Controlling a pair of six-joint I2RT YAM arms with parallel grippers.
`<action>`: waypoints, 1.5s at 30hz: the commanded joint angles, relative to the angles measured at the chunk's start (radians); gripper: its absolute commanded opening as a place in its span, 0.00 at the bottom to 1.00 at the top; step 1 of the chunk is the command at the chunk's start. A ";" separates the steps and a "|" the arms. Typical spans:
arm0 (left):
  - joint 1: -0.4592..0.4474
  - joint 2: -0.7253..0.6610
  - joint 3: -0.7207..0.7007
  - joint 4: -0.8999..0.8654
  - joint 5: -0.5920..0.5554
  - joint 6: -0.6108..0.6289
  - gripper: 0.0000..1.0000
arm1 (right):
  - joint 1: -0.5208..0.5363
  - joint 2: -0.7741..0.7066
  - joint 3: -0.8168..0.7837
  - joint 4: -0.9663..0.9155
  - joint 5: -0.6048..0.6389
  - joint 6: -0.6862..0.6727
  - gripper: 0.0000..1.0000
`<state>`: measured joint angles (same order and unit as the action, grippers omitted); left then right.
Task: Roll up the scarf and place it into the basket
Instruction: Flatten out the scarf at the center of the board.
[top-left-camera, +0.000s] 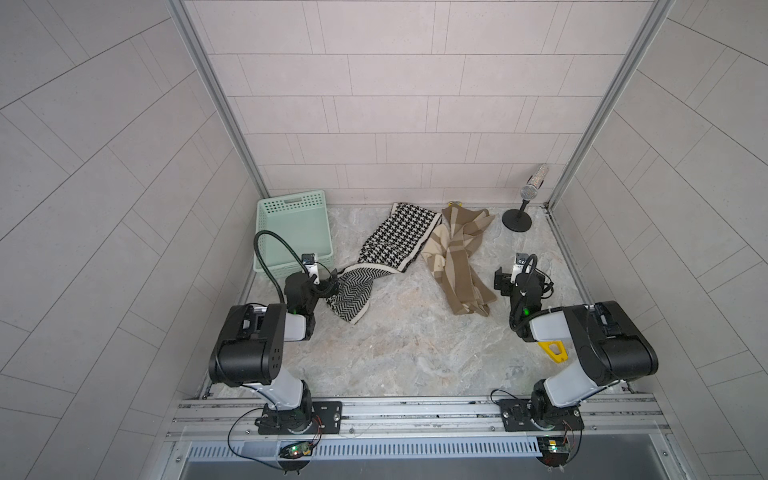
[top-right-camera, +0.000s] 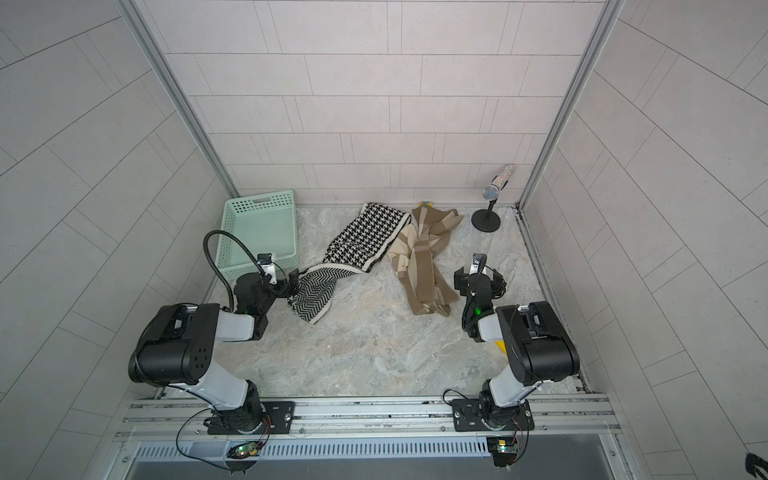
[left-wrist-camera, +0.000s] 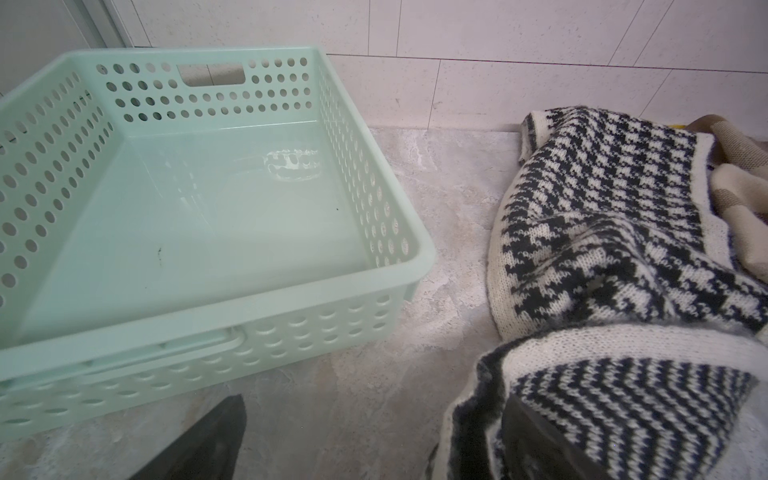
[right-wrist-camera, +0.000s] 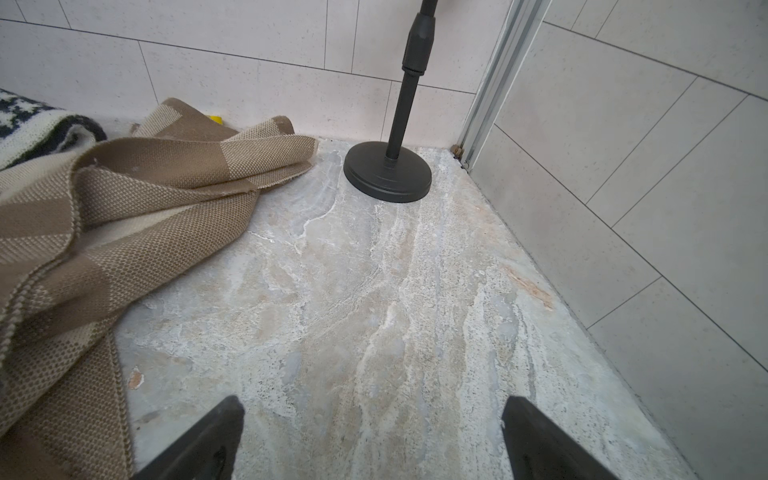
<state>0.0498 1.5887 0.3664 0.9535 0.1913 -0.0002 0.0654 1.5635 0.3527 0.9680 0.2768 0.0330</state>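
A black-and-white scarf (top-left-camera: 395, 237) (top-right-camera: 361, 237) (left-wrist-camera: 602, 232) lies unrolled and rumpled on the marble table, houndstooth at its far part and herringbone at its near end. A beige-and-cream scarf (top-left-camera: 457, 257) (top-right-camera: 424, 257) (right-wrist-camera: 124, 208) lies crumpled just to its right. The mint-green basket (top-left-camera: 291, 203) (top-right-camera: 259, 203) (left-wrist-camera: 291, 309) stands empty at the back left. My left gripper (top-left-camera: 326, 284) (top-right-camera: 291, 282) (left-wrist-camera: 374, 415) is open between the basket and the herringbone end, one finger over that end's edge. My right gripper (top-left-camera: 519, 276) (top-right-camera: 478, 278) (right-wrist-camera: 372, 411) is open over bare table right of the beige scarf.
A black microphone stand (top-left-camera: 516, 219) (top-right-camera: 486, 220) (right-wrist-camera: 386, 170) with a glittery microphone stands in the back right corner. A yellow tool (top-left-camera: 552, 351) lies under the right arm. Tiled walls close in the back and both sides of the table.
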 joint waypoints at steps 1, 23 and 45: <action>-0.002 0.001 0.008 0.026 0.007 0.008 1.00 | -0.001 0.003 0.001 0.007 0.015 -0.001 1.00; -0.026 -0.355 -0.018 -0.189 -0.180 -0.078 1.00 | 0.021 -0.348 0.178 -0.758 0.152 0.177 1.00; -0.555 0.304 0.586 -0.367 0.204 -0.555 0.99 | 0.080 -0.496 0.387 -1.365 -0.051 0.333 1.00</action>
<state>-0.5022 1.8359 0.8993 0.6430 0.3401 -0.5018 0.1349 1.0885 0.7128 -0.2943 0.2489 0.3332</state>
